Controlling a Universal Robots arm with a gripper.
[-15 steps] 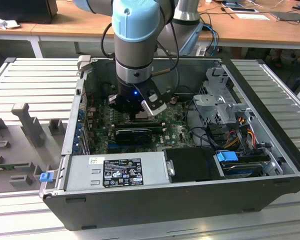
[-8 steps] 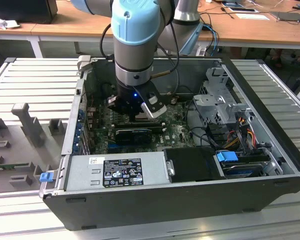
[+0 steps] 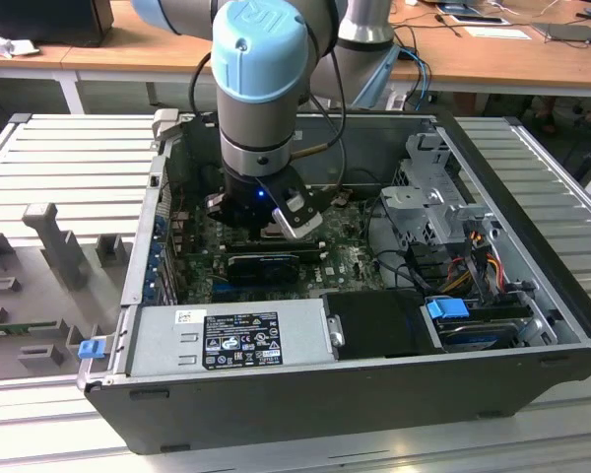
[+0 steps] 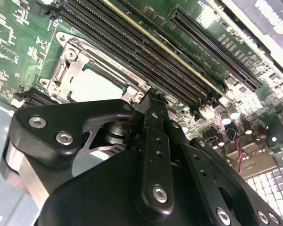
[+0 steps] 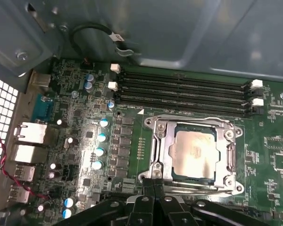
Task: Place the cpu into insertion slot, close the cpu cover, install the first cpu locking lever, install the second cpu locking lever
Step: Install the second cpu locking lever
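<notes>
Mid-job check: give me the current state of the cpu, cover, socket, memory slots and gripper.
cpu: seated flat in the socket.
cpu cover: down, framing the cpu.
insertion slot: occupied by the cpu.
memory slots: one holds a module, the others are empty.
gripper: fingertips together at the cover's edge, holding nothing.

The small print isn't legible on the power supply label (image 3: 240,338) (black, white-marked).

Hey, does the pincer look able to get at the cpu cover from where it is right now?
Probably yes. In the first wrist view the pincer sits right at the edge of the cpu cover, which lies flat around the cpu with nothing over it. The memory slots lie on the far side.
</notes>
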